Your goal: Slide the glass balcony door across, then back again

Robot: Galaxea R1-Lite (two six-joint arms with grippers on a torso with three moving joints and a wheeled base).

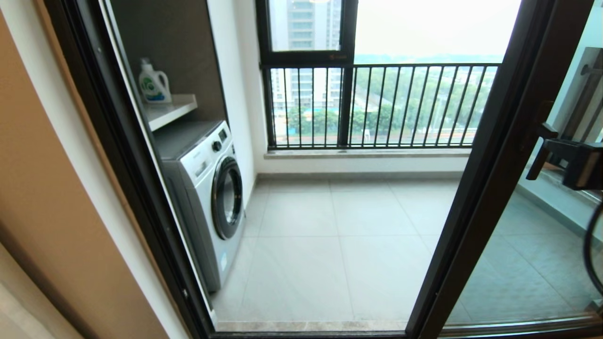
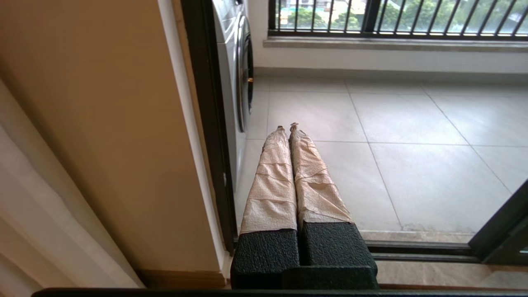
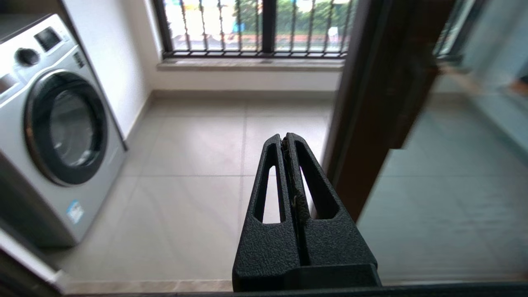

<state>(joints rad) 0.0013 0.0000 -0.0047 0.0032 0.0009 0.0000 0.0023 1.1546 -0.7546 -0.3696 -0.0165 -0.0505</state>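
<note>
The glass balcony door [image 1: 490, 179] stands slid over to the right, its dark brown stile slanting down the head view, with a wide opening to its left. In the right wrist view the stile [image 3: 371, 103] rises just beside my right gripper [image 3: 285, 138], which is shut and empty; I cannot tell if they touch. In the head view the right gripper [image 1: 537, 165] hangs at the far right in front of the glass. My left gripper [image 2: 287, 128], its fingers wrapped in tan tape, is shut and empty, low by the left jamb [image 2: 206, 123]. The door's bottom corner [image 2: 501, 231] shows there.
A white washing machine [image 1: 212, 197] stands inside the balcony on the left, below a shelf with a detergent bottle [image 1: 153, 84]. A black-framed window with railing bars [image 1: 377, 103] closes the far side. A tan wall [image 1: 47, 212] lies left; the floor track [image 2: 412, 249] runs along the threshold.
</note>
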